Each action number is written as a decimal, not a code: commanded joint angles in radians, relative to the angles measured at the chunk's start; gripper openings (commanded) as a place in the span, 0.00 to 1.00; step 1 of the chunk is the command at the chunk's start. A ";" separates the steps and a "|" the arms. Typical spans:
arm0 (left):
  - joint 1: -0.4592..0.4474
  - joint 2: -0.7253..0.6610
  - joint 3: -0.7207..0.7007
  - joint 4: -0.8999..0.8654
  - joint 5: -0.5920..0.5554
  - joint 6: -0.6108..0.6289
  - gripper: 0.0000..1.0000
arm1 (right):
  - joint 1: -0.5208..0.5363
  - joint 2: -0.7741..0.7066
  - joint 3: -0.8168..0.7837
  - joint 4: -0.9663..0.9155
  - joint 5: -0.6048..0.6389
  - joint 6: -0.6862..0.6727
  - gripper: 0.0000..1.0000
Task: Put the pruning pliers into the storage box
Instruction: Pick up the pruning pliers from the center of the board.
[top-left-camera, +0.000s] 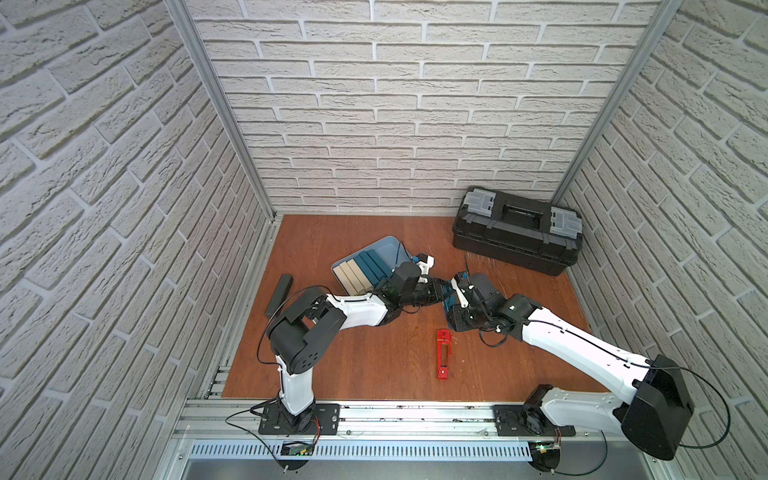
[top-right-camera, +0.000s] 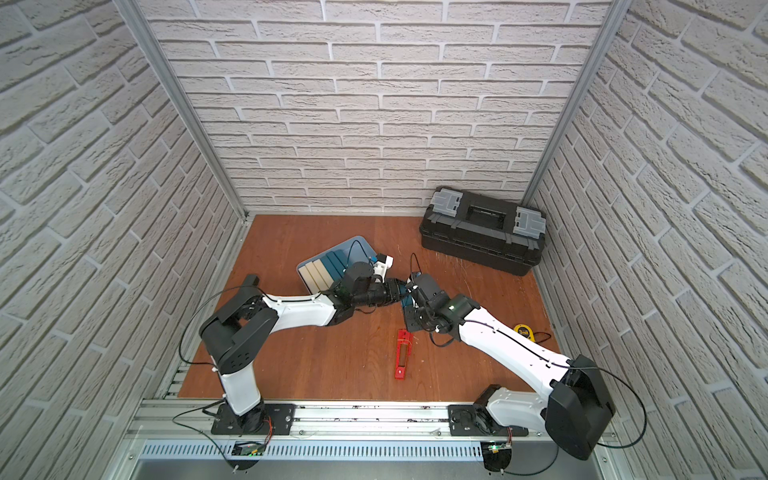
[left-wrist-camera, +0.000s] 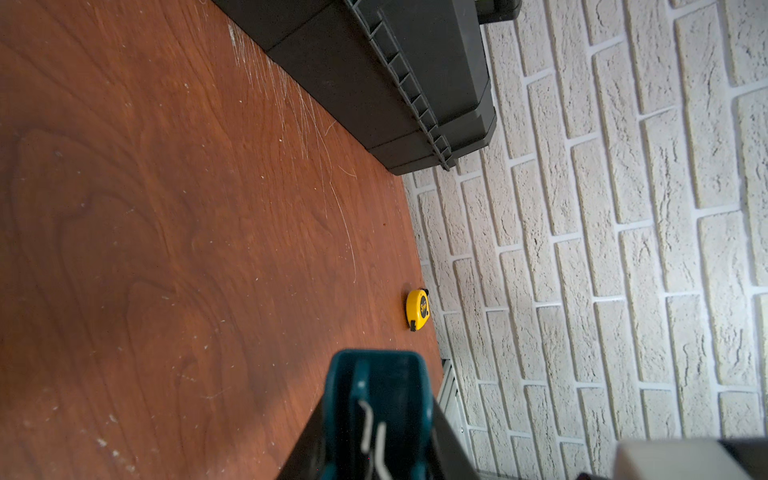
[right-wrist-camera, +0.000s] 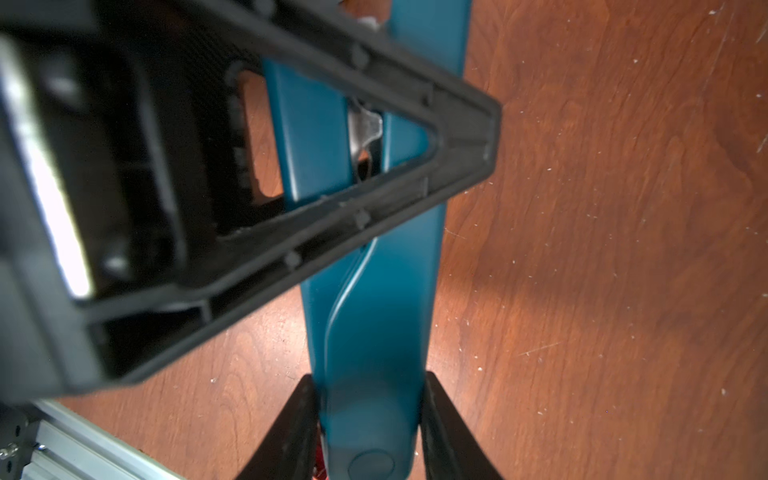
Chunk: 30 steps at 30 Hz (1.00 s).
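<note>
While both arms meet over mid-table, step in hand: we judge this a handover of one teal pliers (right-wrist-camera: 374, 316) from arm to arm, seemingly lifted off the table (top-left-camera: 374, 365).
Left jaws: the left gripper (left-wrist-camera: 376, 432) is pressed shut on one end of the teal pliers.
Right jaws: the right gripper (right-wrist-camera: 370, 419) flanks the other end closely, one jaw on each side; we cannot tell whether they pinch it or merely stand beside it.
Storage box: the storage box (top-left-camera: 384, 245) sits far and left of the meeting point, just beside the left wrist.
Box contents: three beige pliers (top-left-camera: 351, 274) and, as far as we can count, three boxed teal pliers (top-left-camera: 374, 266) lie side by side; bare floor shows at its far right end.
Red pliers: the red pliers (top-left-camera: 444, 353) lie alone on the table, near of the right gripper.
Progress: by our reckoning most pieces are in, with one in the air and one waiting.
Next move: we think the right jaws must clear fully, then the left arm carries the piece far-left, aligns it with the row, lowers and releases.
</note>
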 joint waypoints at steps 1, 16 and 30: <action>-0.002 0.021 0.020 0.030 0.018 0.004 0.00 | 0.007 -0.046 0.016 0.044 0.000 -0.017 0.42; 0.005 0.013 0.013 0.039 0.026 -0.005 0.00 | 0.012 -0.026 0.002 0.029 0.079 0.005 0.02; 0.015 0.022 0.012 0.039 0.045 -0.002 0.00 | 0.021 -0.080 0.013 0.001 0.098 -0.030 0.40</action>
